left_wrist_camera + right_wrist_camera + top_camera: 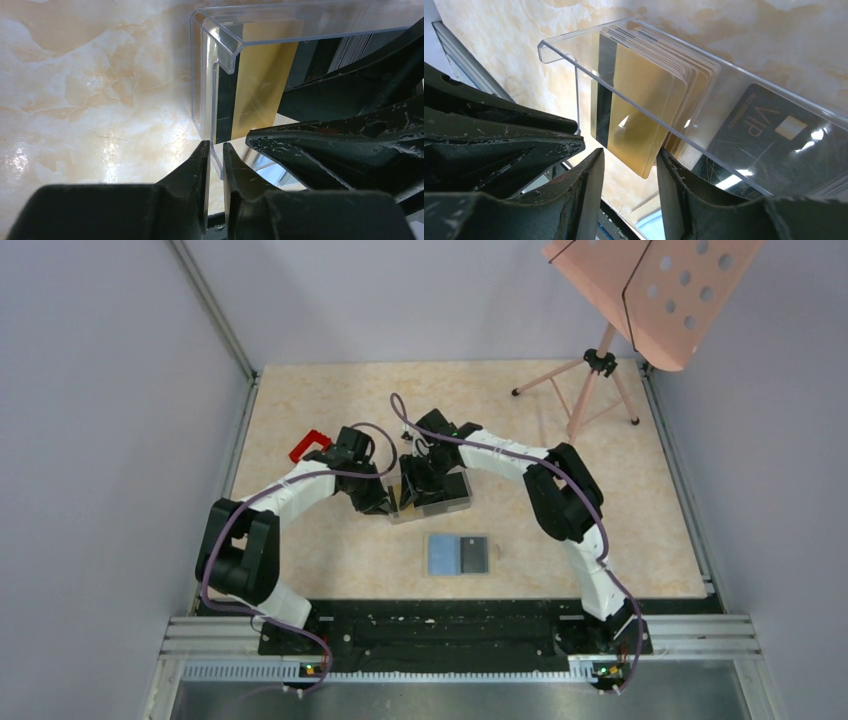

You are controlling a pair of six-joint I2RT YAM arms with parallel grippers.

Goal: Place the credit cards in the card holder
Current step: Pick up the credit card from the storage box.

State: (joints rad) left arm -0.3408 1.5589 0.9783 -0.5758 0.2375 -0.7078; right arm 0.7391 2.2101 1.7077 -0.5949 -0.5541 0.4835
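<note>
gold card [639, 110] in box [729, 90], btwn r claw [630, 152]

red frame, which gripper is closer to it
Left. The left gripper is at the box's left end, right of the frame; the right gripper is farther right, over the box.

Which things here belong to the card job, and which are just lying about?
Job: yellow-gold plastic credit cards; black plastic VIP card; clear card holder with a light blue and a black card in it; clear plastic box holding the cards.
Lying about: small red rectangular frame; pink perforated stand on a tripod.
</note>
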